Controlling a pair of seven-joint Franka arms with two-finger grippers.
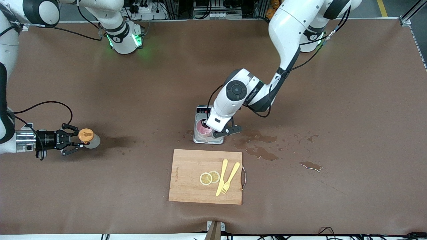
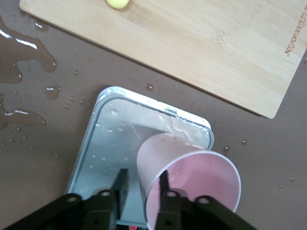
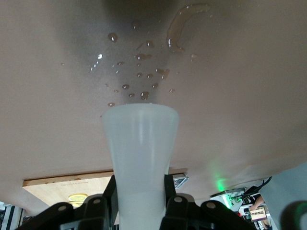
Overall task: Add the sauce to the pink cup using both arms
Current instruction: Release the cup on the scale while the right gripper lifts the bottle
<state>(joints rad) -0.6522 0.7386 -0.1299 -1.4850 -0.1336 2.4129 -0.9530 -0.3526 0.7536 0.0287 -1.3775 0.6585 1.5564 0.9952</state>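
Note:
The pink cup (image 1: 202,128) stands on the wet tray of the grey scale (image 1: 200,140) near the middle of the table. My left gripper (image 2: 141,181) reaches down over it and straddles the cup's (image 2: 192,177) wall. One finger (image 2: 163,184) is inside the cup, and the other stands outside, a little apart from the wall, so the gripper is open. At the right arm's end of the table, my right gripper (image 1: 81,137) is part open around the sauce bottle (image 1: 89,138). The bottle is whitish with an orange cap.
A wooden cutting board (image 1: 190,186) lies nearer the front camera than the scale, with two lemon slices (image 1: 209,177), a yellow knife (image 1: 222,176) and a fork (image 1: 230,178). Puddles (image 1: 260,151) spread beside the scale toward the left arm's end.

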